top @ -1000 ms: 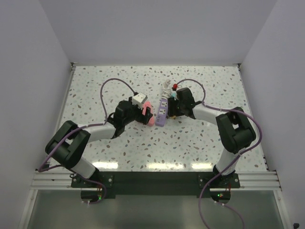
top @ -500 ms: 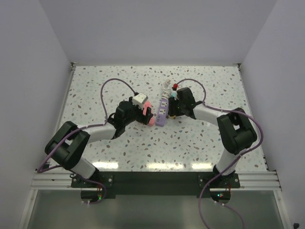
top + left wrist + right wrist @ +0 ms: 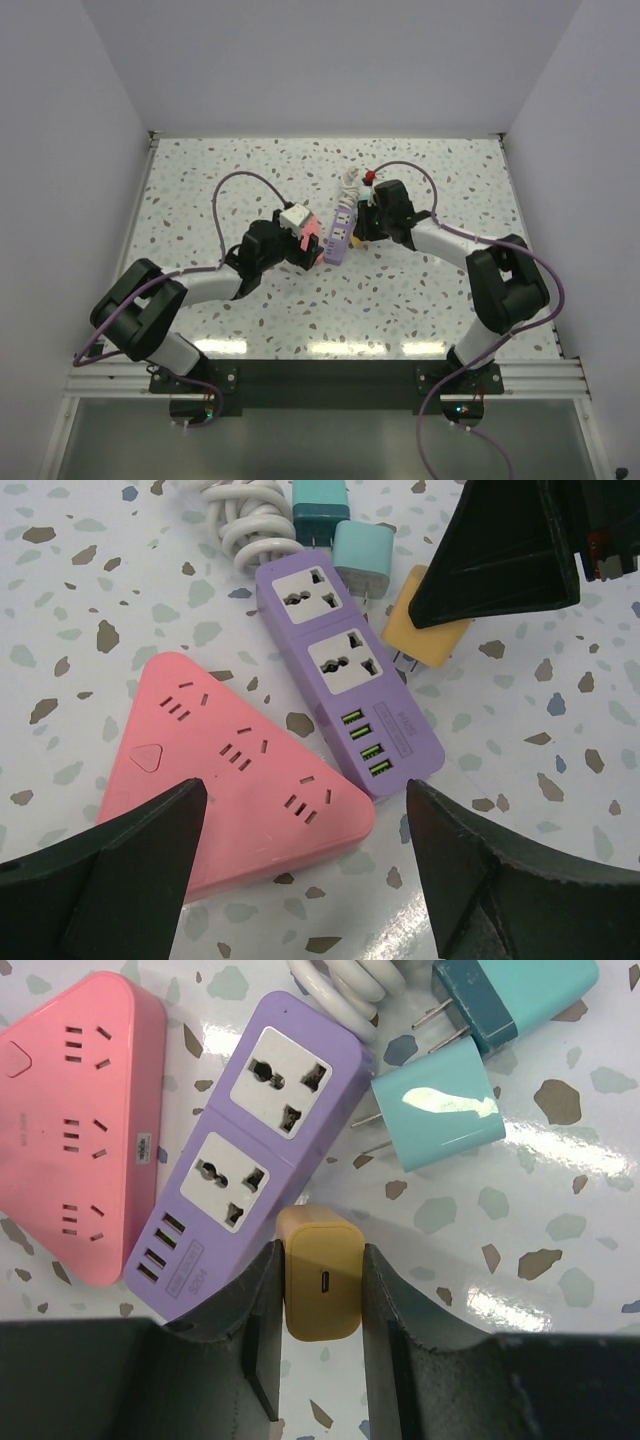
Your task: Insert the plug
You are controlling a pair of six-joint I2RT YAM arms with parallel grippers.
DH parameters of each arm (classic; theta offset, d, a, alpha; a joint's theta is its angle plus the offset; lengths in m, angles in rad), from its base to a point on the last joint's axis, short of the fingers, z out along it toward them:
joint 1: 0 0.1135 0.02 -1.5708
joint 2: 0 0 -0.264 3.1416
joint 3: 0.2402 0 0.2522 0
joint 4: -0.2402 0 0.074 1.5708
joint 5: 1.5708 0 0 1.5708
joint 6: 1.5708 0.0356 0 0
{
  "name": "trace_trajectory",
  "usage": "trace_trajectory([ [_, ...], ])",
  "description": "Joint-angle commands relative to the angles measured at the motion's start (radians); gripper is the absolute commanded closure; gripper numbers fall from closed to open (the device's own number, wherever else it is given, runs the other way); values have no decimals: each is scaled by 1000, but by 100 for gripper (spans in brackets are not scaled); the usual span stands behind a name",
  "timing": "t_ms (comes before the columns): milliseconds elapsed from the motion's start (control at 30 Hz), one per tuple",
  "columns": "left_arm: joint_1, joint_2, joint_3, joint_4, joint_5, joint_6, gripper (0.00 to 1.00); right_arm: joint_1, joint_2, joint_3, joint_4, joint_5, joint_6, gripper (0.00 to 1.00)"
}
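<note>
A yellow plug sits between the fingers of my right gripper, which is shut on it, right beside the purple power strip. From the left wrist the same yellow plug shows its prongs beside the purple strip. My left gripper hangs open over the near corner of the pink triangular socket block, holding nothing. In the top view the right gripper and left gripper flank the purple strip.
Two teal plugs and a coiled white cable lie behind the purple strip. The pink block touches the strip's left side. A red piece sits on the right gripper's cable.
My right gripper has closed onto the yellow plug. The left arm has barely moved, its open gripper still by the pink block and the purple strip.
</note>
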Motion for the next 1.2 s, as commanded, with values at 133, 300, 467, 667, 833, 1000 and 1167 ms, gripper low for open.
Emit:
trace_trajectory([
  [133,-19,-71,-34,126,49,40,13,6,-77,8,1,-26,20,100],
  [300,-31,-150,-81,161,-11,36,11,6,-155,62,-39,-37,22,100],
  [467,-28,-190,-73,96,-209,-18,8,9,-184,94,-36,-74,31,100],
  [667,-25,-203,-70,-12,-475,-125,6,49,-134,158,-26,-75,32,100],
  [833,-4,-214,-127,-11,-504,-188,4,93,-49,240,-37,-54,26,100],
  [1000,52,-202,-173,39,-431,-226,3,130,29,312,-40,-39,31,100],
  [1167,112,-173,-193,109,-325,-251,3,147,118,373,-54,-14,34,100],
])
